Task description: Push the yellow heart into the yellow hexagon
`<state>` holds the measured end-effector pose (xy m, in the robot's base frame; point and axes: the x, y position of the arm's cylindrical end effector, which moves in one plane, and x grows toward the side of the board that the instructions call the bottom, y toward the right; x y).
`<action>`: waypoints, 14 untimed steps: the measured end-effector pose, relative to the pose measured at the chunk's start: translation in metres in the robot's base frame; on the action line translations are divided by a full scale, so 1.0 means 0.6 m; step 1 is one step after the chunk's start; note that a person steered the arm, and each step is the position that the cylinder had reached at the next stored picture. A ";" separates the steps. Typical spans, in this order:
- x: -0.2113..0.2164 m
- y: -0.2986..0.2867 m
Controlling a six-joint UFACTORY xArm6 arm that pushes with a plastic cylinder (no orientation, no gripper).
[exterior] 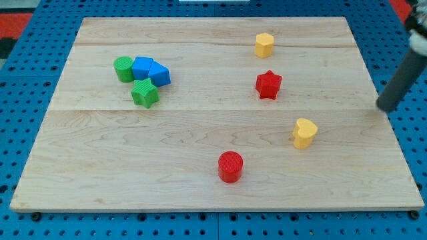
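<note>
Red cylinder nearest, yellow heart beyond, my tip right of it, no fingers, rod cut off above.

My tip — rod slanting in from the view's upper right.

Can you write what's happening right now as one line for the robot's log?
tip: view's right edge, touching no block | yellow heart: left of tip, unpushed | yellow hexagon: top | red star: between them
</note>
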<state>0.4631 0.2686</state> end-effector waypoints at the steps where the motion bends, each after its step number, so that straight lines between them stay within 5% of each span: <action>1: 0.105 -0.072; 3: 0.130 -0.243; 7: -0.036 -0.141; 10: -0.058 -0.049; 13: -0.129 -0.188; 14: -0.177 -0.154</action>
<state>0.3569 0.1763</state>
